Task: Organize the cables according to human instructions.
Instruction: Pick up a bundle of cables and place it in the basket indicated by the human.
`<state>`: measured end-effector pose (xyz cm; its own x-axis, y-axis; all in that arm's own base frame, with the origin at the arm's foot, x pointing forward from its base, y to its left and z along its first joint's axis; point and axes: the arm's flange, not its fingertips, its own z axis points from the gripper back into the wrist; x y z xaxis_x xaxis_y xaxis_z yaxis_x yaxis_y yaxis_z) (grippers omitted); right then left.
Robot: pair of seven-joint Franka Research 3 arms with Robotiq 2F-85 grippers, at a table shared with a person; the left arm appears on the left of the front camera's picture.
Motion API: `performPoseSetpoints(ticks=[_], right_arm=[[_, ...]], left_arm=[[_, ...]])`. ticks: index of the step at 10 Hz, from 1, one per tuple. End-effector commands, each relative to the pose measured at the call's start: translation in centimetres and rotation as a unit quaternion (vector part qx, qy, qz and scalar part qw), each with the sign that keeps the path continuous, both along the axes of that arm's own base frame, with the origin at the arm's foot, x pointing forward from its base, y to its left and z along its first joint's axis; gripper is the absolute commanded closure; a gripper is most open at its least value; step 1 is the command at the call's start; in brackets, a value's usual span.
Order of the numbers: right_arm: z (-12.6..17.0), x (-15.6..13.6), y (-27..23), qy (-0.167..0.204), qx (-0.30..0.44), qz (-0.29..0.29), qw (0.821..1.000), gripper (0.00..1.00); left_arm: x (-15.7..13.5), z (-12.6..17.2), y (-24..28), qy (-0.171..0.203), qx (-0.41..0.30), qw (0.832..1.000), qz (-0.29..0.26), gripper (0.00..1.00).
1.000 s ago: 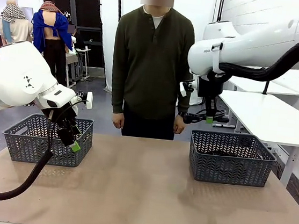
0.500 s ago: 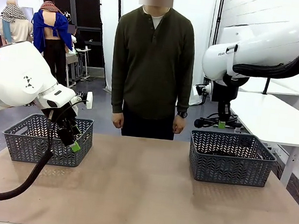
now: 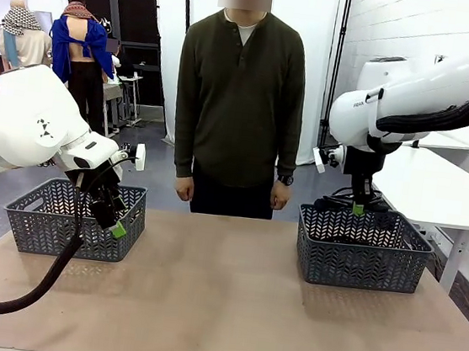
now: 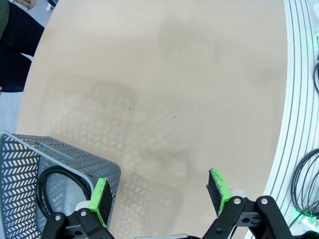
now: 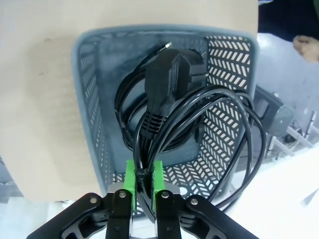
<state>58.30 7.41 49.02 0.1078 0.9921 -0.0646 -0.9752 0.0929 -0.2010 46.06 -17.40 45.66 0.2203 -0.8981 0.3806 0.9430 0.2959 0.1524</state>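
Right wrist view, fingers (image 5: 143,180) clamping cable (image 5: 169,107) above basket (image 5: 87,99)

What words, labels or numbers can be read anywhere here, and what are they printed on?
"FRANKA", or the like: a small dark mark on the white shell of the right arm, too small to read with certainty.
A small black symbol, not lettering, on the white shell of the left arm.
Nothing readable on the baskets, cables or table.
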Motion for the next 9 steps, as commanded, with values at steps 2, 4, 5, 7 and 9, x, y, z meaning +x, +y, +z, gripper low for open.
performPoseSetpoints(ticks=[2,4,5,7,9], right_arm=[[-0.6,-0.4,-1.3,-0.01,0.028,0.035,0.999,1.0],[-1.5,1.1,-1.8,0.004,0.036,0.038,0.999,1.0],[-1.9,1.7,-1.9,0.012,0.037,0.034,0.999,1.0],[-2.4,2.2,-1.9,0.019,0.041,0.031,0.999,1.0],[-2.7,2.8,-1.9,0.024,0.038,0.029,0.999,1.0]], left_arm=[[-0.1,0.2,0.0,0.005,0.003,1.0,-0.001,0.0],[-0.1,0.2,0.0,0.005,0.003,1.0,-0.001,0.0],[-0.1,0.2,0.0,0.005,0.003,1.0,-0.001,0.0],[-0.1,0.2,0.0,0.005,0.003,1.0,-0.001,0.0],[-0.1,0.2,0.0,0.005,0.003,1.0,-0.001,0.0]])
